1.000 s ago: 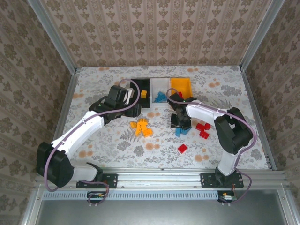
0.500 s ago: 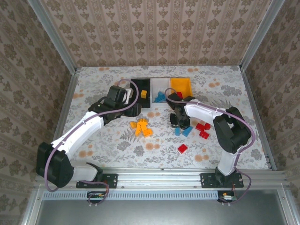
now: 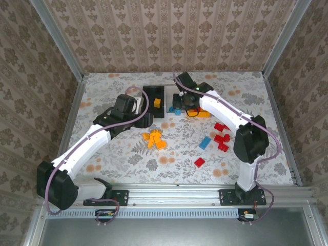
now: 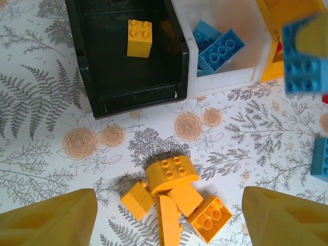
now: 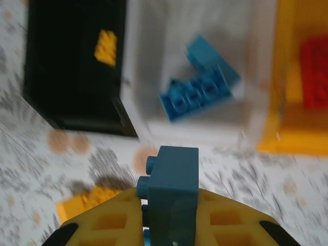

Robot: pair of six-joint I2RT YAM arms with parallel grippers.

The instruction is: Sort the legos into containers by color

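The right gripper (image 5: 171,210) is clamped on a blue brick (image 5: 174,179), which stands on end between its yellow fingers (image 5: 113,220) at the lower middle of the right wrist view. In the overhead view that gripper hangs near the upper middle of the frame, over the row of bins. Beyond the held brick lie the three joined bins. The black bin (image 5: 77,77) is at upper left with one yellow brick (image 5: 106,47) inside, the white bin (image 5: 154,46) in the middle holds blue bricks (image 5: 202,87), and the orange-yellow bin (image 5: 284,118) at the right edge has a red brick (image 5: 313,77) in it. The left gripper (image 4: 169,205) has its fingers well apart, one in each lower corner of the left wrist view, with nothing held between them. It hovers above a pile of yellow-orange bricks (image 4: 174,200) lying on the flowered table (image 4: 51,128), just below the black bin in that frame. In the overhead view a loose blue brick (image 3: 205,142) lies right of centre on the table, with a cluster of red bricks (image 3: 221,139) just to its right and a single red brick (image 3: 199,162) below them, all apart from the bins.
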